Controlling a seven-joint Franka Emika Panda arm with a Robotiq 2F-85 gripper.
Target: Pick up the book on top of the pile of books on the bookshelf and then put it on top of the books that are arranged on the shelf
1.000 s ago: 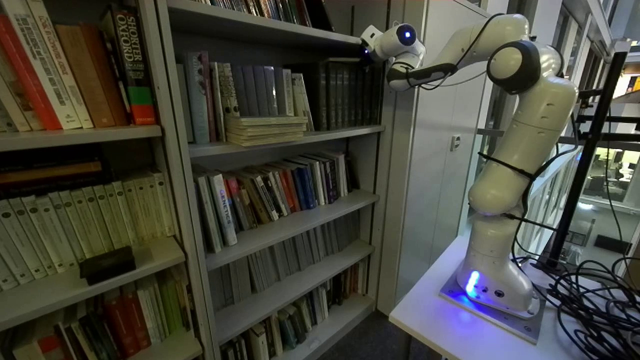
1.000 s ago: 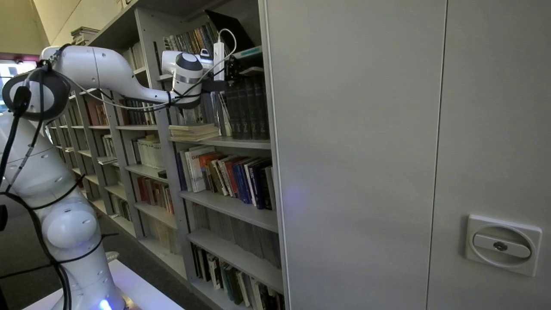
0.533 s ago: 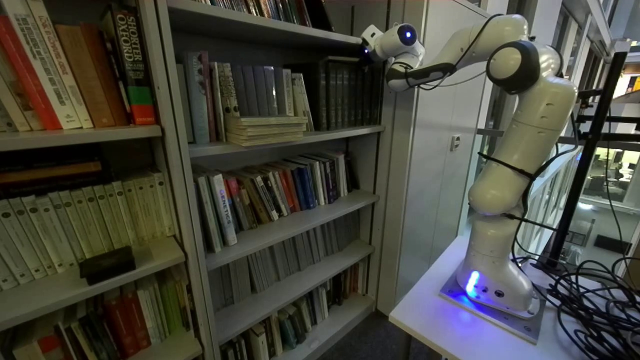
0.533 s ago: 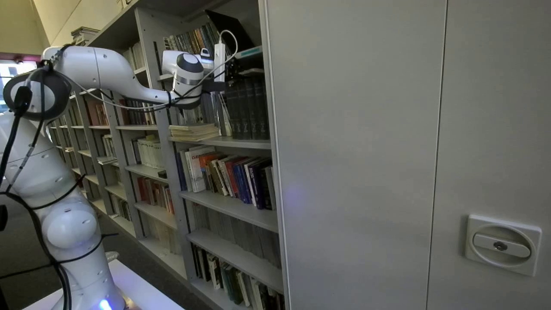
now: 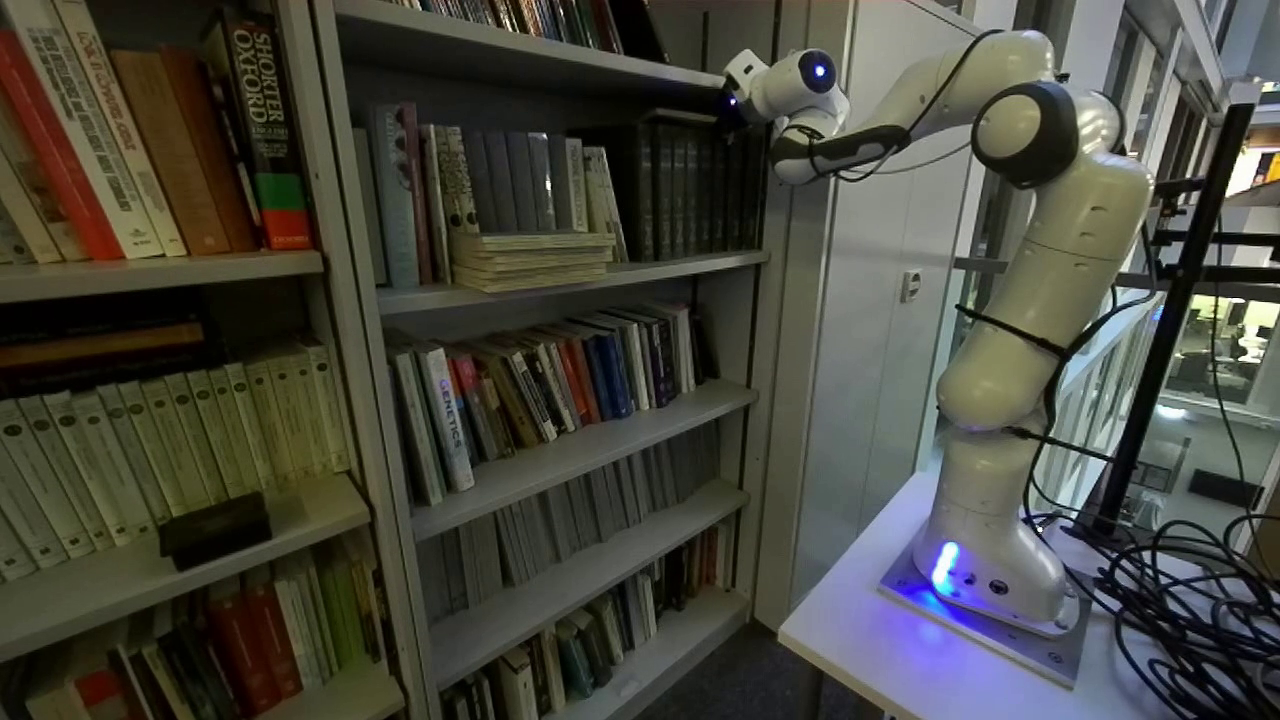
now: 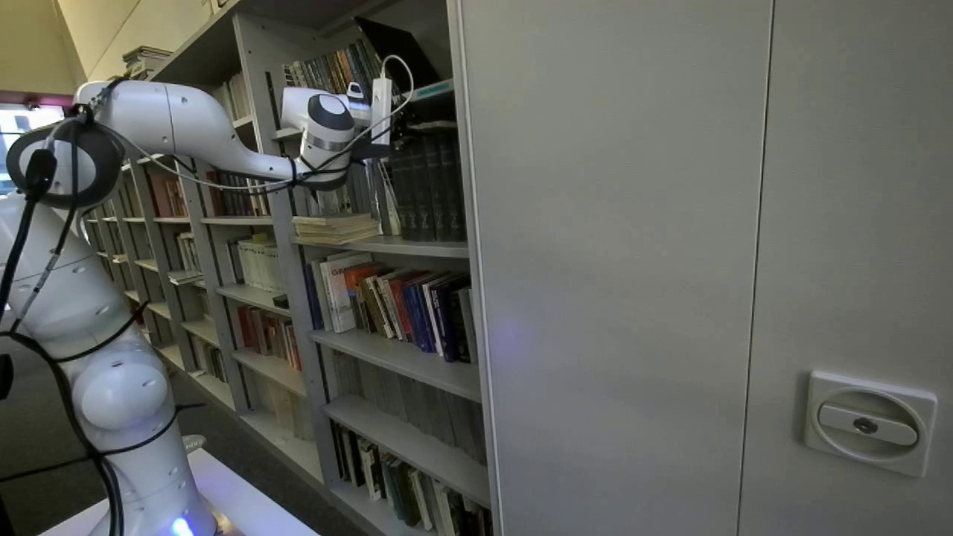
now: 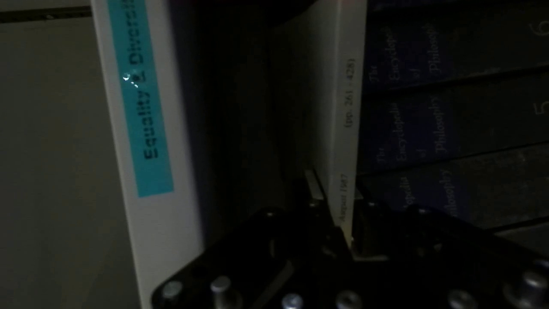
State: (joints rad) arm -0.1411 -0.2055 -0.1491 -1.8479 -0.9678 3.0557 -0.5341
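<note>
A thin pale book (image 7: 347, 107) lies flat between my fingers, its spine reading "August 1987" in the wrist view. My gripper (image 7: 336, 191) is shut on the near end of it. The dark encyclopedia volumes (image 7: 407, 120) stand upright just below the book; I cannot tell whether the book touches them. In both exterior views my gripper (image 5: 734, 112) (image 6: 398, 130) is at the top of the dark volumes (image 5: 690, 190) (image 6: 428, 186). The pile of pale books (image 5: 533, 262) (image 6: 335, 228) lies on the same shelf, away from the gripper.
The shelf board above (image 7: 150, 223), with a teal "Equality & Diversity" label (image 7: 143, 103), runs close over the gripper and book. A cabinet door (image 6: 610, 223) adjoins the bookcase on the dark volumes' side. Upright grey books (image 5: 510, 185) stand behind the pile.
My gripper is still at the tops of the dark volumes. The pale edge seen above them earlier is now hard to make out. The pile has not moved.
</note>
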